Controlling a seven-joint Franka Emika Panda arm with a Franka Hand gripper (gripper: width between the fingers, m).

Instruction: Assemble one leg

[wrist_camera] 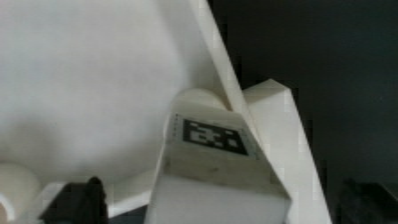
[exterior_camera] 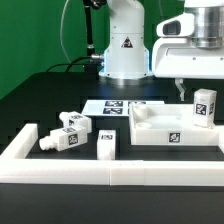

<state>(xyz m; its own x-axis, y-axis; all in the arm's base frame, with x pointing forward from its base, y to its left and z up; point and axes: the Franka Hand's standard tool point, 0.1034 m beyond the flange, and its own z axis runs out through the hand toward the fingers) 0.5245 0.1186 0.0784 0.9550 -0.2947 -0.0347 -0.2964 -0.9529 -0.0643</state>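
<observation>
One leg (exterior_camera: 205, 103), a white square post with a black-and-white tag, stands upright at the right corner of the wide white tray-like piece (exterior_camera: 160, 133). My gripper (exterior_camera: 194, 88) hangs straight above it, with the fingers down beside the leg. In the wrist view the leg (wrist_camera: 222, 140) fills the middle, tag facing the camera, against the white tray-like piece (wrist_camera: 89, 80). A dark fingertip (wrist_camera: 80, 200) stands apart from the leg's side with a gap between them. My gripper (wrist_camera: 222, 208) is open around the leg.
Three more loose legs lie or stand at the exterior view's left: (exterior_camera: 53, 139), (exterior_camera: 75, 125), (exterior_camera: 106, 146). The marker board (exterior_camera: 118, 105) lies behind the tray-like piece. A low white wall (exterior_camera: 110, 175) runs along the front and left. The robot base (exterior_camera: 125, 45) stands at the back.
</observation>
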